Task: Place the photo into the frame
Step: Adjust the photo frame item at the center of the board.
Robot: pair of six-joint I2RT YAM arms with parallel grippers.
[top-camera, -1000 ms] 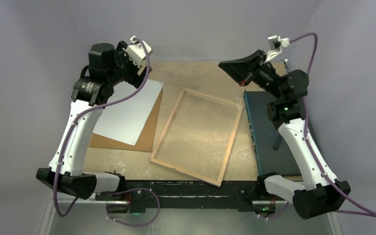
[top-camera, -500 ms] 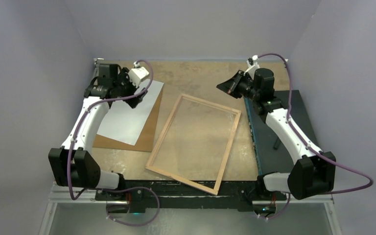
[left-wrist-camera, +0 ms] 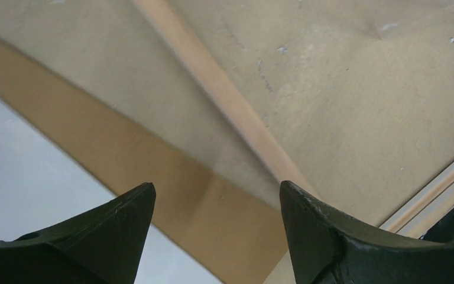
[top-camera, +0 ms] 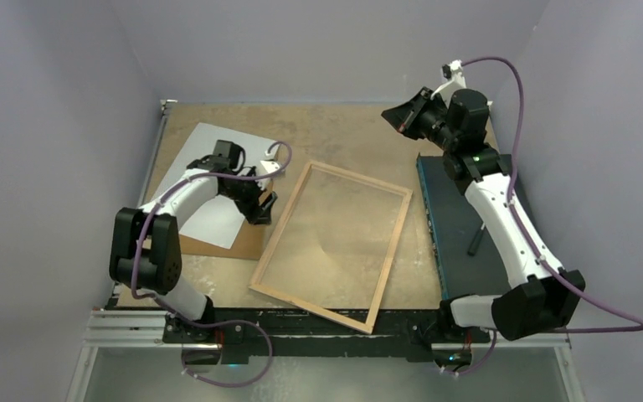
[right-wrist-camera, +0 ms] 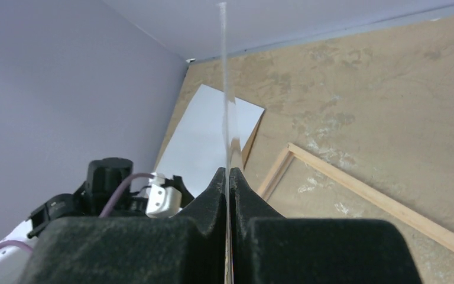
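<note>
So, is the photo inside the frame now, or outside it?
Outside. The photo lies white side up on the brown board, left of the frame; no print shows between the rails.

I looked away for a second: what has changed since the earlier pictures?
The left gripper swung down, open, to the edge of the photo nearest the frame; nothing grasped. The right gripper stays raised, shut on the clear sheet; photo unmoved.

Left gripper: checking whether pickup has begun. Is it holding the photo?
No, the left gripper stands open and empty, and the photo lies flat on the board.
</note>
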